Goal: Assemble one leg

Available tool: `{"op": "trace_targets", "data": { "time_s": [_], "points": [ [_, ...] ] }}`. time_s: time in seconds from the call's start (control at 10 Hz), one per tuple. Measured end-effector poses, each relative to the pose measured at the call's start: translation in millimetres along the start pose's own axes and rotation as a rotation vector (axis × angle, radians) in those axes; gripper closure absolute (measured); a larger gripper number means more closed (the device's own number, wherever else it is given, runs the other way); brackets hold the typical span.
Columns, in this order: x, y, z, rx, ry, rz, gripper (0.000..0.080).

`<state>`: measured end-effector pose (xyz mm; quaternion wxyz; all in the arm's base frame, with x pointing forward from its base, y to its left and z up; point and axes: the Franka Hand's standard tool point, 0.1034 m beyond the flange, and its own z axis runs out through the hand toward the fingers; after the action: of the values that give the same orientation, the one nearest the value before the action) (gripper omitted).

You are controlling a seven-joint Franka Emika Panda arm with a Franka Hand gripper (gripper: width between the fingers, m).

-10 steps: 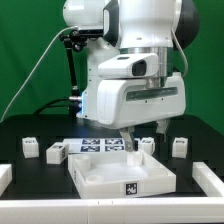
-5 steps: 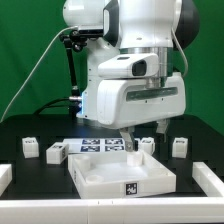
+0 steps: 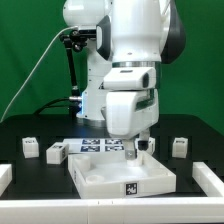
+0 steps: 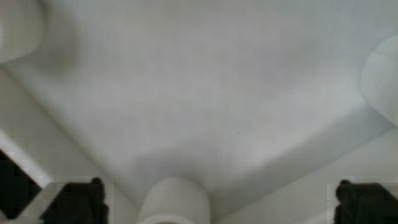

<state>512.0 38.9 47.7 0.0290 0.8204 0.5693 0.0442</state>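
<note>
The large white panel (image 3: 100, 176) with a raised rim lies at the table's front middle and fills the wrist view (image 4: 214, 90). My gripper (image 3: 134, 151) hangs low over the panel's far rim. In the wrist view its two black fingertips (image 4: 79, 202) stand wide apart, so the gripper (image 4: 221, 204) is open. A rounded white part (image 4: 175, 200) shows between them, nearer one finger; I cannot tell what it is. Small white legs with marker tags stand on the table: two at the exterior view's left (image 3: 30, 147) (image 3: 56, 152), one beside the gripper (image 3: 149, 144) and one at the right (image 3: 180, 146).
The marker board (image 3: 98, 147) lies flat behind the panel. White blocks sit at the front left corner (image 3: 5, 178) and front right corner (image 3: 212, 180). A black cable (image 3: 40, 70) hangs behind the arm at the exterior view's left.
The arm's hand has turned about its vertical axis and now shows a narrower face. The gripper sits over the panel's far rim as before. The legs and panel have not moved.
</note>
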Motion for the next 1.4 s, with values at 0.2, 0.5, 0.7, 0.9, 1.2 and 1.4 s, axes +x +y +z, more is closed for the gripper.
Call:
{"op": "trace_targets", "data": {
  "time_s": [0.2,0.5,0.7,0.9,1.2,1.4],
  "points": [
    [-0.9,0.9,-0.1,-0.001,0.001,0.012,0.015],
    [-6.7,1.0,0.7,-0.002,-0.008,-0.155,0.015],
    [-7.3,-4.4,2.1,0.001,-0.032,-0.306,0.015],
    [-4.8,-8.2,2.9,0.006,-0.057,-0.406,0.015],
    [-5.3,-8.7,3.6,0.008,-0.057,-0.406,0.015],
    [-14.1,-11.5,5.3,0.037,-0.076,-0.42,0.015]
  ]
}}
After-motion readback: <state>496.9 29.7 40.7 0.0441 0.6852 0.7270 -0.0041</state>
